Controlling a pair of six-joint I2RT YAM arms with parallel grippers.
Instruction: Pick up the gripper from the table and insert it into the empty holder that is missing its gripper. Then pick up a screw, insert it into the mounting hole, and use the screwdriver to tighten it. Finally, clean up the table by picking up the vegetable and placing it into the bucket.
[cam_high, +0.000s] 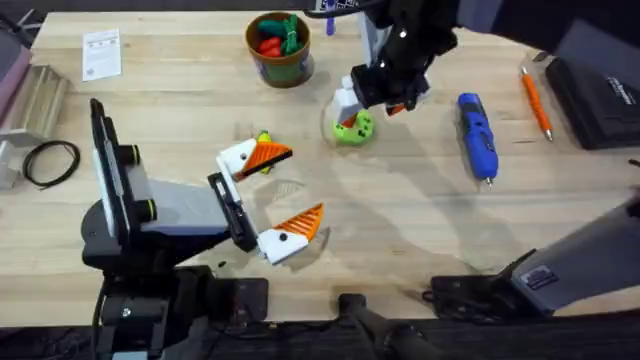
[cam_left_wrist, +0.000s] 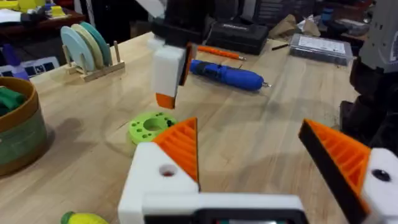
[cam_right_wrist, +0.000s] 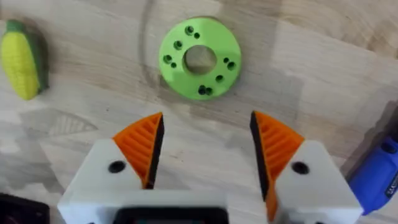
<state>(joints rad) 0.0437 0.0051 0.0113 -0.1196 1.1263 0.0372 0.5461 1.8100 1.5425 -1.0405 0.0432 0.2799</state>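
The right gripper hangs over the green disc at the far middle of the table, its two orange-padded fingers spread apart with nothing between them. In its wrist view both mounts carry an orange pad, and the disc lies on the wood just beyond the fingertips. The left gripper sits low at the near left, also spread wide and empty, with a pad on each holder.

So the fitting step looks done — no holder stands bare — though I cannot tell whether a screw is seated and tightened. The screwdriver lies on the table to the right of the disc, well apart from either arm.

The cleanup is still ahead — the yellow vegetable rests on the table beside the left gripper's far finger, and the bucket at the far edge holds only red and green toys.
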